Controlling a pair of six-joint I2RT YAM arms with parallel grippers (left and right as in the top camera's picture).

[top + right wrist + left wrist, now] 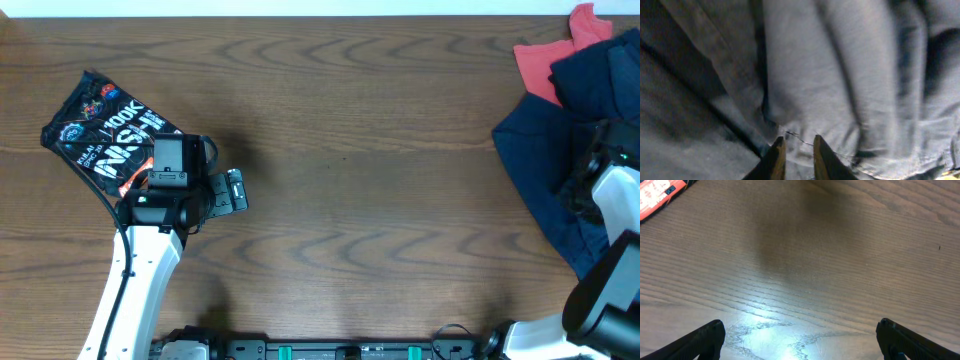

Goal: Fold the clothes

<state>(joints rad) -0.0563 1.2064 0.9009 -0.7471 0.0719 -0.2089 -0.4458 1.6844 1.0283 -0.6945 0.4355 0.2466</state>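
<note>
1. Currently my left gripper (pixel 799 342) is spread wide above the bare, grained wood table (pixel 840 255).
2. My right gripper (pixel 796 155) has its tips almost together, pressed into the clothes (pixel 830 75), a soft, wrinkled navy weave. I cannot tell whether a fold is nipped.
3. Overhead alone shows the clothes heaped at the table's right edge, touching a red cloth (pixel 545 60). A black printed cloth (pixel 100 125) lies far left.

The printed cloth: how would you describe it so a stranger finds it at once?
Start at the far left of the wooden table. The printed cloth lies there. It is black with white lettering, unlike the navy clothes opposite.
</note>
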